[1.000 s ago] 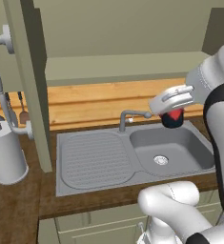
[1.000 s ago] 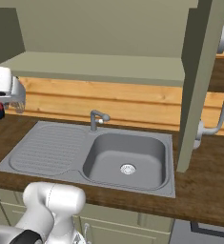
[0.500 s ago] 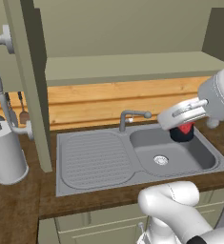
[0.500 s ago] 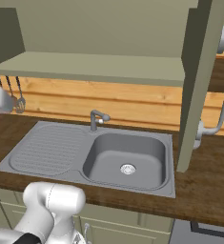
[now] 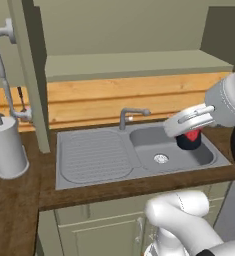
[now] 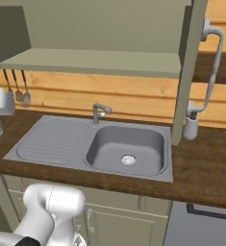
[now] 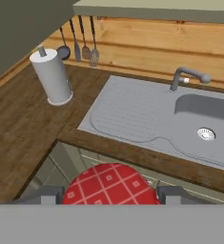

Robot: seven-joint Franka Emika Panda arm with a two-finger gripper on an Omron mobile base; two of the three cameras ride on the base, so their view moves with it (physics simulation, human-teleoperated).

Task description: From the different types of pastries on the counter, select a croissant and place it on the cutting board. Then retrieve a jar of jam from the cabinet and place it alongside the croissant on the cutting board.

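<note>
Paper towel roll [image 5: 7,147] on its upright holder stands at the far left of the wooden counter [image 5: 14,200] in the left base view, and in my hand view the same roll [image 7: 51,77] sits up and to the left, with ladles and spatulas [image 7: 77,45] hanging on the wood-panelled wall just beside it. Right of the roll comes the grey sink unit: first its ribbed drainboard [image 5: 91,157], then the basin [image 5: 161,147] with the round drain [image 5: 160,158], and the bent faucet [image 5: 131,116] rising at the back edge between them. An olive shelf [image 5: 134,64] runs along the wall above the sink.

Further right in the left base view, my gripper [image 5: 189,131] hangs in front of the counter, clear of the sink. It is closed around the jam jar [image 5: 189,139], a dark jar with a red top that hangs below my white hand. In my hand view the jar's red checked lid [image 7: 109,186] sits squarely between my two fingertips [image 7: 49,194], each pressed against one side of it, with the sink and counter edge beyond it. In the right base view my hand shows at the far left edge, in front of the counter beside the drainboard [image 6: 49,141]. No cutting board or croissant shows from here.
</note>
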